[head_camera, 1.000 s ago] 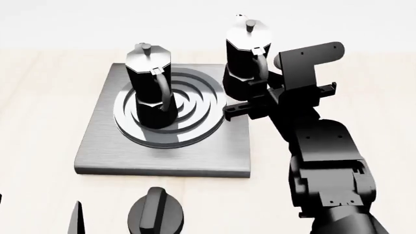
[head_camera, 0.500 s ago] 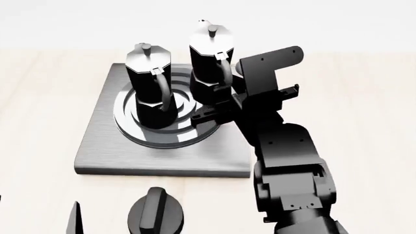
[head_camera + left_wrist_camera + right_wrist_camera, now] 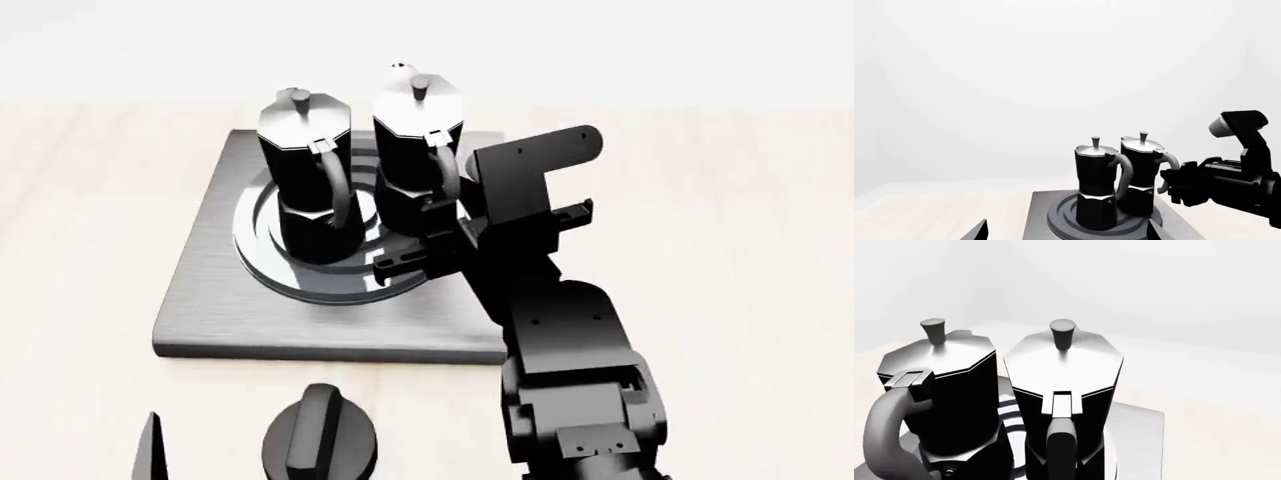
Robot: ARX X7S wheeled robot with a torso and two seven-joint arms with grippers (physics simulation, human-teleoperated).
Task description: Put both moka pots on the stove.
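While the right arm reaches in from the near right, its pincer (image 3: 424, 235) sits low against the right-hand tall faceted black moka pot with the silvery lid (image 3: 412, 150), around the handle side. Pretty sure it's pinching that pot, since the black fingers (image 3: 400, 262) hug its handle, though the arm hides the actual contact.

Both pots are over the flat square dark-grey metal stove slab (image 3: 214, 300). The left-hand identical black faceted moka pot (image 3: 304, 180) stands upright on the raised ring burner (image 3: 287, 275), handle toward the near side. The held one is just beside it on the right, almost touching, upright too, over the right part of the rings. From the right wrist view you see both lids close together and the held pot's handle (image 3: 1062, 440) dead centre.

Left pincer (image 3: 150, 455) only shows as a dark sliver at the near left edge, can't tell if it's spread or pressed together. A short round black dial knob (image 3: 320, 440) lies on the pale wooden tabletop (image 3: 721, 200) near the stove's front edge.
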